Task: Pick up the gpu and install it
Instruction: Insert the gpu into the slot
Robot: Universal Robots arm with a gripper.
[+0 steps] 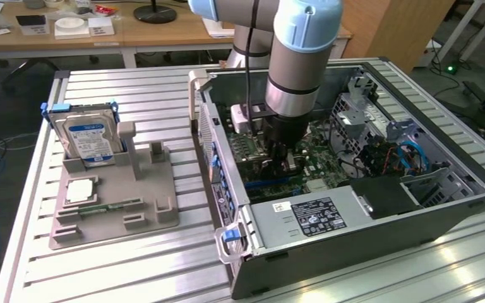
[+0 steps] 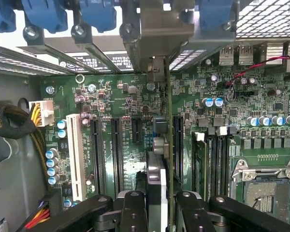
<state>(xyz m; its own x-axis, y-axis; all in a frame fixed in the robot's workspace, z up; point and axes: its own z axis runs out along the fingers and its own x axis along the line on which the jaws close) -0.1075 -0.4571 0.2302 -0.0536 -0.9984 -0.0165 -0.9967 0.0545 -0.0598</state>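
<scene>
The pick-up looks done: the claw (image 2: 157,205) is clenched on the gpu (image 2: 160,145), holding it edge-on and upright inside the open computer case (image 1: 444,211), over the motherboard (image 2: 135,104). Seating appears unfinished, though whether the card's edge already touches a slot cannot be told. The wrist view shows the long black expansion slots (image 2: 117,154) flanking the card. The exterior view instead shows the hard drive (image 1: 89,142) on its gray stand (image 1: 112,218), at nine o'clock from the case on the surface (image 1: 99,271).
</scene>
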